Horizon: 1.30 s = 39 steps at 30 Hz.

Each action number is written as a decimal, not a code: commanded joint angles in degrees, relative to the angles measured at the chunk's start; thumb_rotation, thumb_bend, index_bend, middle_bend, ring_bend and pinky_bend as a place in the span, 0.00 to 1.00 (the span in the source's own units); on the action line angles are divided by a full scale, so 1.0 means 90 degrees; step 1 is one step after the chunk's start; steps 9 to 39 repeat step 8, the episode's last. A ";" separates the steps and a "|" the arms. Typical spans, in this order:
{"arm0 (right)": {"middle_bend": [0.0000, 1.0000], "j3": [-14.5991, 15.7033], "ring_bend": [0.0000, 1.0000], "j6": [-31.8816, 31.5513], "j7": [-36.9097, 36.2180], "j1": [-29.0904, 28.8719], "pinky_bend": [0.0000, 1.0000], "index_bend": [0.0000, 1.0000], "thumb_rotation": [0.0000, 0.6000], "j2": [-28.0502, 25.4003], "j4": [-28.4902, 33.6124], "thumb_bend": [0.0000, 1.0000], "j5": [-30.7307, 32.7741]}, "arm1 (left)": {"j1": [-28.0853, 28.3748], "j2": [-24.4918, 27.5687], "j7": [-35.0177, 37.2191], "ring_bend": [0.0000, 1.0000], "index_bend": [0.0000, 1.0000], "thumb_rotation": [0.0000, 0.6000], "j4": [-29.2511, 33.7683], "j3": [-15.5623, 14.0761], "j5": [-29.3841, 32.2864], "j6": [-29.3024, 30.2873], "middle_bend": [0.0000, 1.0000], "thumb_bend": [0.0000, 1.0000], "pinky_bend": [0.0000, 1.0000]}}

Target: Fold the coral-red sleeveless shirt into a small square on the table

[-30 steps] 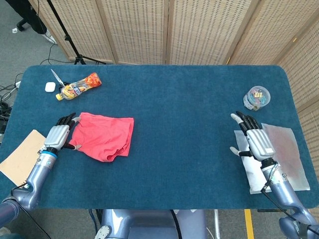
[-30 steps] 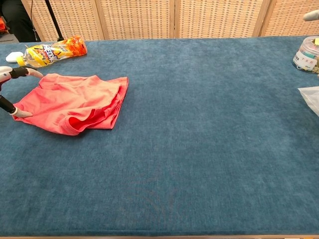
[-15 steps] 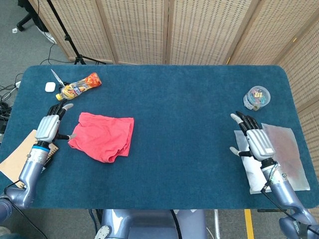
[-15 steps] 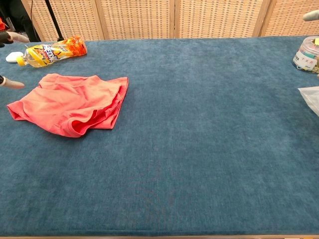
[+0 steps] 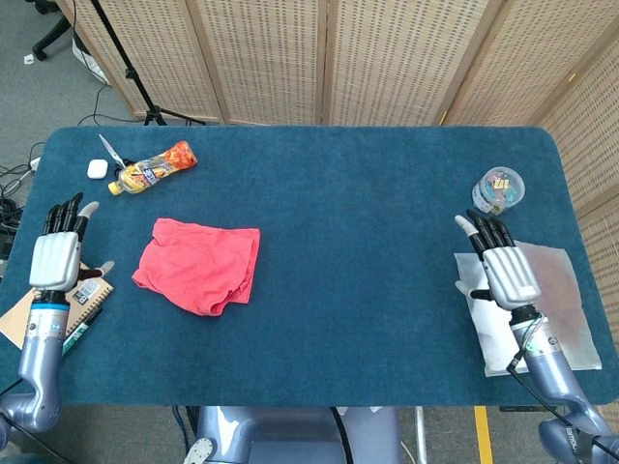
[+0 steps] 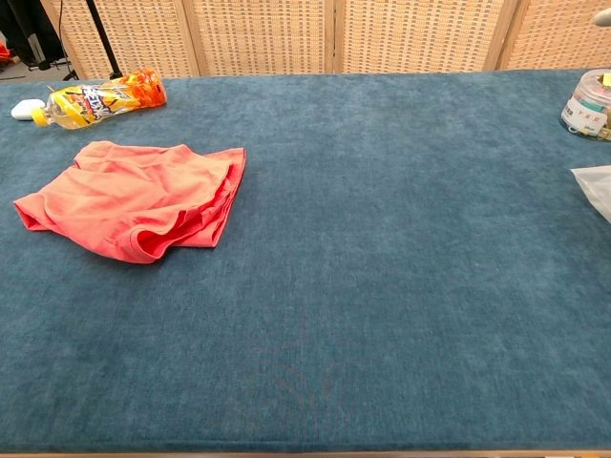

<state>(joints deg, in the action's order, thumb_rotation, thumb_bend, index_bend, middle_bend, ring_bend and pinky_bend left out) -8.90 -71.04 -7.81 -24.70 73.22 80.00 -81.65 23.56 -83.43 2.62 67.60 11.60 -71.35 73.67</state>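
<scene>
— Near the table's (image 5: pixel 319 377) left end lies the coral-red shirt (image 5: pixel 200 264), folded small, long axis along the table.

— Left hand (image 5: pixel 55 256) sits nearer, beyond its left edge, fingers apart, empty; right hand (image 5: pixel 505 273) far off, likewise.

A table (image 5: pixel 387 290) covered in deep teal-blue carpet-like fabric fills most of both views, its corners rounded. Behind its far edge, across the top of the frame, stands a folding screen (image 5: pixel 387 58) of pale woven panels in light wooden frames; it runs on down the right edge of the head view. In the upper left, grey floor (image 5: pixel 39 97) shows, with the black legs of a stand (image 5: pixel 135 82) and some cables on it. The light is even and soft, casting only faint shadows.
</scene>
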 commanded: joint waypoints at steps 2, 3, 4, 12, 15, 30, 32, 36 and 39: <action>0.00 -0.0191 0.00 -0.0356 0.1336 0.0126 0.00 0.00 1.00 0.0299 -0.0081 0.14 0.0449 | -0.0752 0.0532 -0.0796 0.00 0.00 1.00 0.1343 -0.0044 0.0414 0.0801 0.00 0.05 0.00; 0.00 -0.0206 0.00 -0.0346 0.1440 0.0133 0.00 0.00 1.00 0.0302 -0.0039 0.14 0.0510 | -0.0837 0.0597 -0.0836 0.00 0.00 1.00 0.1507 -0.0062 0.0451 0.0862 0.00 0.05 0.00; 0.00 -0.0219 0.00 -0.0337 0.1518 0.0138 0.00 0.00 1.00 0.0299 0.0005 0.12 0.0561 | -0.0902 0.0647 -0.0872 0.00 0.00 1.00 0.1644 -0.0078 0.0469 0.0916 0.00 0.05 0.00; 0.00 -0.0260 0.00 -0.0331 0.1723 0.0161 0.00 0.00 1.00 0.0283 0.0131 0.11 0.0695 | -0.1075 0.0773 -0.0999 0.00 0.00 1.00 0.1948 -0.0140 0.0477 0.1043 0.00 0.05 0.00; 0.00 -0.0260 0.00 -0.0331 0.1723 0.0161 0.00 0.00 1.00 0.0283 0.0131 0.11 0.0695 | -0.1075 0.0773 -0.0999 0.00 0.00 1.00 0.1948 -0.0140 0.0477 0.1043 0.00 0.05 0.00; 0.00 -0.0260 0.00 -0.0331 0.1723 0.0161 0.00 0.00 1.00 0.0283 0.0131 0.11 0.0695 | -0.1075 0.0773 -0.0999 0.00 0.00 1.00 0.1948 -0.0140 0.0477 0.1043 0.00 0.05 0.00; 0.00 -0.0260 0.00 -0.0331 0.1723 0.0161 0.00 0.00 1.00 0.0283 0.0131 0.11 0.0695 | -0.1075 0.0773 -0.0999 0.00 0.00 1.00 0.1948 -0.0140 0.0477 0.1043 0.00 0.05 0.00; 0.00 -0.0260 0.00 -0.0331 0.1723 0.0161 0.00 0.00 1.00 0.0283 0.0131 0.11 0.0695 | -0.1075 0.0773 -0.0999 0.00 0.00 1.00 0.1948 -0.0140 0.0477 0.1043 0.00 0.05 0.00; 0.00 -0.0260 0.00 -0.0331 0.1723 0.0161 0.00 0.00 1.00 0.0283 0.0131 0.11 0.0695 | -0.1075 0.0773 -0.0999 0.00 0.00 1.00 0.1948 -0.0140 0.0477 0.1043 0.00 0.05 0.00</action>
